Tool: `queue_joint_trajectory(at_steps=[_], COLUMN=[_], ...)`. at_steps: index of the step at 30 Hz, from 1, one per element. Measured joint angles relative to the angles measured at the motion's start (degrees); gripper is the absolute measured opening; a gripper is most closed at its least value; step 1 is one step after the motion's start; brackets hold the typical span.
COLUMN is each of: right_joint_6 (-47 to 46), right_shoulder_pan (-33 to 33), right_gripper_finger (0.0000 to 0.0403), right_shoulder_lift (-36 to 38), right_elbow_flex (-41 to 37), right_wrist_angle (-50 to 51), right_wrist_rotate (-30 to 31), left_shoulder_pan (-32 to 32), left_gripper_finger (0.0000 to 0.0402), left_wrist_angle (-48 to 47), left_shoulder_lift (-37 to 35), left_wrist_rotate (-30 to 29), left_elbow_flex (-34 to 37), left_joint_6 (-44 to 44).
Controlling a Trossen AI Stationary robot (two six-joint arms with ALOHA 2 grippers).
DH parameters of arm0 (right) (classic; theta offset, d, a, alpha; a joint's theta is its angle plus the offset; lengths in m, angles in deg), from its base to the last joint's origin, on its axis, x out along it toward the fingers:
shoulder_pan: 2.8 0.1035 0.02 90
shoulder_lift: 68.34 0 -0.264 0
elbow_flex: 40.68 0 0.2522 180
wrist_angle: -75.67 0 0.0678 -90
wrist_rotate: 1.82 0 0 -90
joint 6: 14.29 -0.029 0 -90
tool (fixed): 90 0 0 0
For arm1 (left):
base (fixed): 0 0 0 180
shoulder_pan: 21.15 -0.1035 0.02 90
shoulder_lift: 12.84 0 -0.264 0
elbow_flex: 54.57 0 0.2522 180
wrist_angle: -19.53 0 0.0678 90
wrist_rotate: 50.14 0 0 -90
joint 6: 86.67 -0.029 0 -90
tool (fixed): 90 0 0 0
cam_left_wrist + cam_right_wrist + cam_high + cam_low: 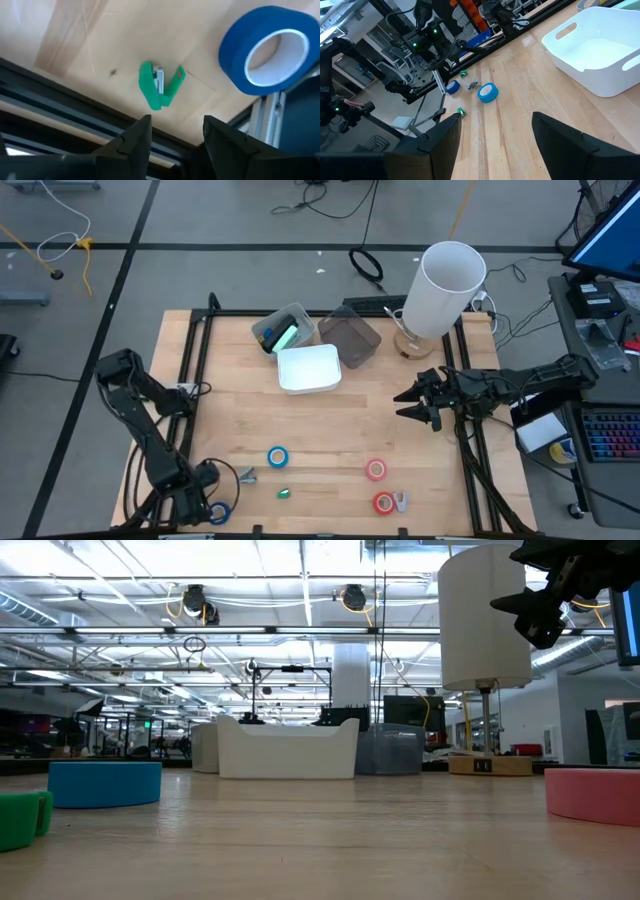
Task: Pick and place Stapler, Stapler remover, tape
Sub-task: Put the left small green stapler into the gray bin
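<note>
My left gripper (pixel 172 137) is open and low at the table's front left corner (pixel 205 498). Just ahead of its fingers lie a small green stapler remover (pixel 160 86) and a blue tape roll (pixel 267 50), flat on the wood (pixel 218 513). A second blue roll (pixel 277 456) lies further in and also shows in the low view (pixel 105 783). Two red rolls (pixel 375 470) (pixel 384 502) lie at the front right. My right gripper (pixel 410 402) is open and empty, high over the table's right side (pixel 530 605).
A white bin (pixel 308 367) stands mid-table at the back. Behind it are a clear bin (pixel 282 332) holding green and blue items and a dark clear box (pixel 350 340). A white lamp (pixel 445 285) stands at the back right. Small grey (pixel 245 475) and green (pixel 284 493) items lie near the front.
</note>
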Motion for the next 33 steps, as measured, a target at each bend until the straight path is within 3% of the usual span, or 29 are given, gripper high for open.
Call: queue_joint_trajectory(at_steps=[13, 26, 33], right_joint_6=[-0.01, -0.01, -0.42], right_shoulder_pan=[0.01, 0.01, -0.01], right_gripper_finger=[0.0238, 0.0238, 0.0238], right_shoulder_lift=[-0.01, -0.02, -0.02], right_elbow_flex=[0.0, 0.0, 0.0], right_wrist_angle=[0.02, 0.02, 0.02], right_wrist_rotate=[0.01, 0.01, 0.04], left_shoulder_pan=[-0.87, -0.81, -1.82], left_gripper_finger=[0.0179, 0.0179, 0.018], left_wrist_angle=[1.71, 1.48, 0.63], left_shoulder_lift=[5.04, 5.68, 5.73], left_wrist_rotate=[0.17, 1.54, 5.78], left_elbow_flex=[-0.01, -0.02, -0.02], left_joint_6=[0.63, 0.12, 1.76])
